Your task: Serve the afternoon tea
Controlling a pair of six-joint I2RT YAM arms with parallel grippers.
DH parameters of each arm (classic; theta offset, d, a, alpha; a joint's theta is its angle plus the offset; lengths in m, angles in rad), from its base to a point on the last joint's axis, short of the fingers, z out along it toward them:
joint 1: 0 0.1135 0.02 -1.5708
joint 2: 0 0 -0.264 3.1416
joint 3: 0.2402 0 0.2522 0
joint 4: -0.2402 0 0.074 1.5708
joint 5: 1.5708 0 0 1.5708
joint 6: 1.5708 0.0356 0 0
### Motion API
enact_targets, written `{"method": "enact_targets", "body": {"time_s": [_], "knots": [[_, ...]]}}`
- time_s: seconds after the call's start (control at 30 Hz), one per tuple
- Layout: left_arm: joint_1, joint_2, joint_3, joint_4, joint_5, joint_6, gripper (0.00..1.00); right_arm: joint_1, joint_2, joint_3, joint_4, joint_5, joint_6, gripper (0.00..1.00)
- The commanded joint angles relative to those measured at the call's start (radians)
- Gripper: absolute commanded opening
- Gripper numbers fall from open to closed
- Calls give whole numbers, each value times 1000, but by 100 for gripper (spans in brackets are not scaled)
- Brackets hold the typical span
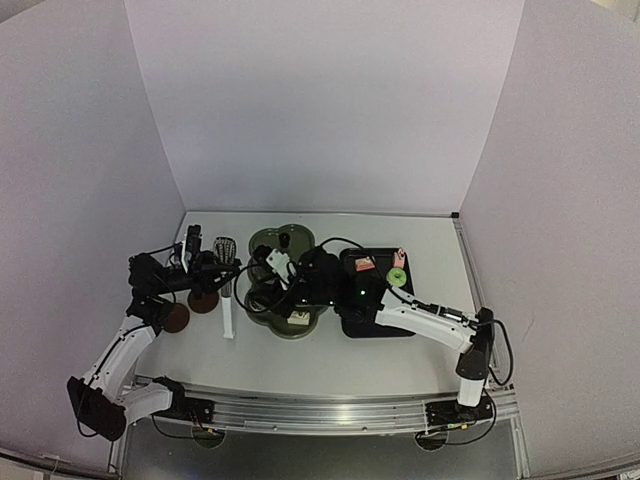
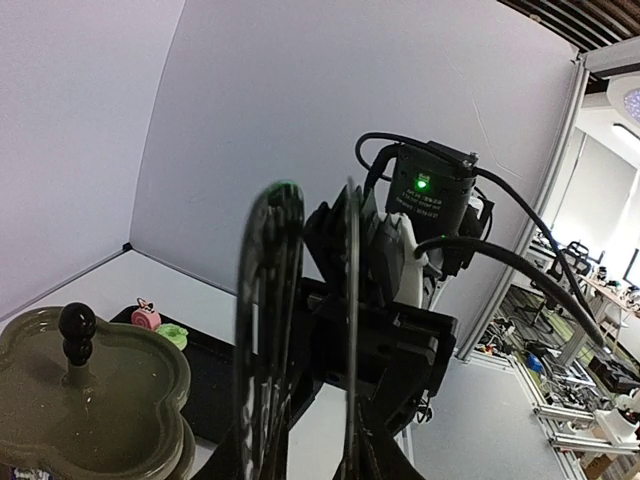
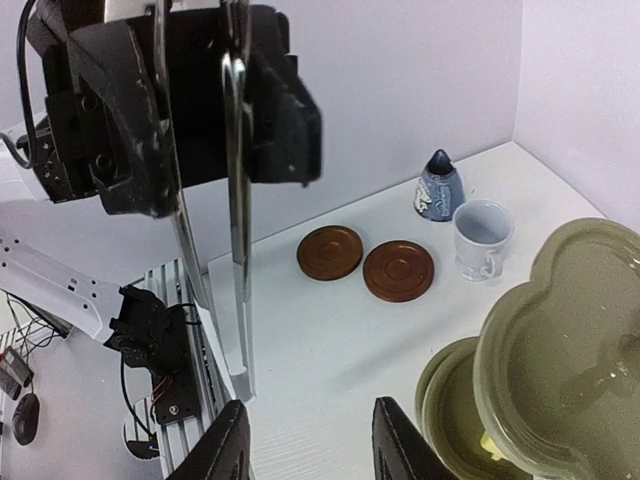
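Note:
My left gripper (image 1: 220, 272) is shut on the metal tongs (image 1: 226, 250); the blades (image 2: 270, 300) rise between its fingers and the white end rests on the table (image 3: 240, 375). My right gripper (image 3: 312, 450) is open and empty, low over the table between the tongs and the olive-green stand (image 1: 285, 242). The stand's tiers show at the right of the right wrist view (image 3: 560, 320). A small cake (image 1: 298, 318) lies on its lowest tier. Two brown coasters (image 3: 329, 252) (image 3: 399, 270) lie side by side next to an upright white cup (image 3: 483, 236) and a bluish pointed shaker.
The black tray (image 1: 380, 325) lies right of the stand and holds two pink cakes (image 1: 365, 263) (image 1: 400, 257) and a green doughnut (image 1: 397, 275). My right arm reaches across the tray and the stand. White walls close in the table on three sides.

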Motion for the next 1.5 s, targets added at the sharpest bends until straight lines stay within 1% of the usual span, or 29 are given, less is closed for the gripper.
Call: {"method": "enact_targets", "body": {"time_s": [0.0, 0.13, 0.2, 0.3, 0.33, 0.4, 0.47, 0.63, 0.8, 0.9, 0.97, 1.07, 1.1, 1.23, 1.3, 1.37, 1.47], "knots": [[2, -33, 35, -26, -49, 28, 0, -5, -106, -53, 27, 89, -2, 41], [1, -27, 27, -24, -73, 0, 0, -5, -89, -45, 31, 43, 13, 42], [2, -28, 25, -38, -109, 2, 0, -5, -58, -29, 52, -3, 41, 45], [2, -27, 35, -20, -159, -8, 0, 1, -19, -33, 134, -56, 86, 64], [1, -24, 42, 4, -173, -27, 0, 1, -14, -48, 191, -63, 106, 73], [2, -15, 60, 50, -183, -70, 0, 1, -1, -84, 324, -71, 126, 83], [2, -9, 74, 79, -175, -100, 0, 1, 27, -61, 375, -76, 118, 85], [2, -7, 82, 89, -152, -117, 0, -4, 117, 46, 385, -103, 100, 85], [2, -7, 88, 105, -139, -126, 0, -27, 158, 68, 412, -156, 147, 83], [2, -4, 88, 118, -143, -131, 0, -37, 195, 98, 427, -209, 174, 79], [2, 0, 92, 127, -146, -132, 0, -41, 236, 135, 426, -269, 202, 71], [2, 0, 99, 133, -153, -131, 0, -44, 271, 163, 428, -323, 239, 55], [2, -1, 99, 132, -156, -134, 0, -45, 277, 167, 429, -337, 247, 48], [5, -5, 100, 134, -171, -145, 0, -50, 254, 141, 429, -360, 252, 24], [11, -7, 97, 132, -177, -151, 0, -55, 215, 100, 432, -348, 247, 7], [14, -11, 92, 127, -179, -152, 0, -55, 173, 57, 432, -318, 234, 1], [18, -21, 80, 92, -196, -135, 0, -55, 86, -18, 424, -270, 219, 0]]}}
